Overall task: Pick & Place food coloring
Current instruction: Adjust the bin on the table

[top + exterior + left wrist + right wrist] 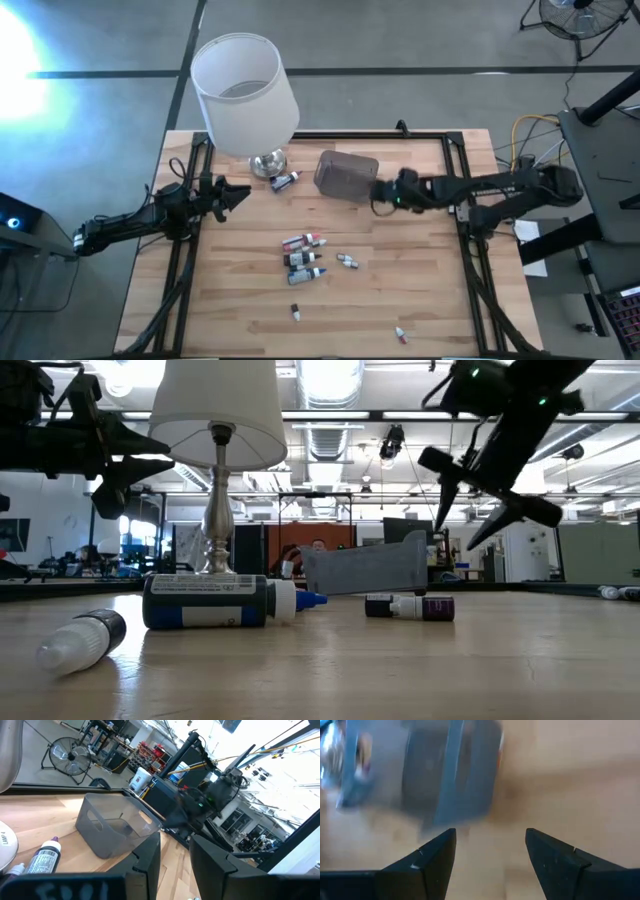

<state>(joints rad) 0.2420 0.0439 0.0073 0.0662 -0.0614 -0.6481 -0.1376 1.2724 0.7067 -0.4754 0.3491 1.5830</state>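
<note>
Your wooden table [420, 300] fills the overhead view, with the white-shaded lamp [243, 85] at its far left edge. Beside the lamp's base sits the translucent grey box [346, 175], standing upright. Your right gripper [381, 194] hangs just beside the box's rim, fingers spread wide with nothing between them; the right wrist view shows bare wood in that gap and the box [445, 770] just ahead. Your left gripper [240, 194] waits near the lamp, fingers narrow and empty. The food coloring [303, 256] lies in a loose cluster mid-table, well clear of both grippers, with strays towards the near edge. The low view shows the bottles [215, 601] lying flat on their sides
</note>
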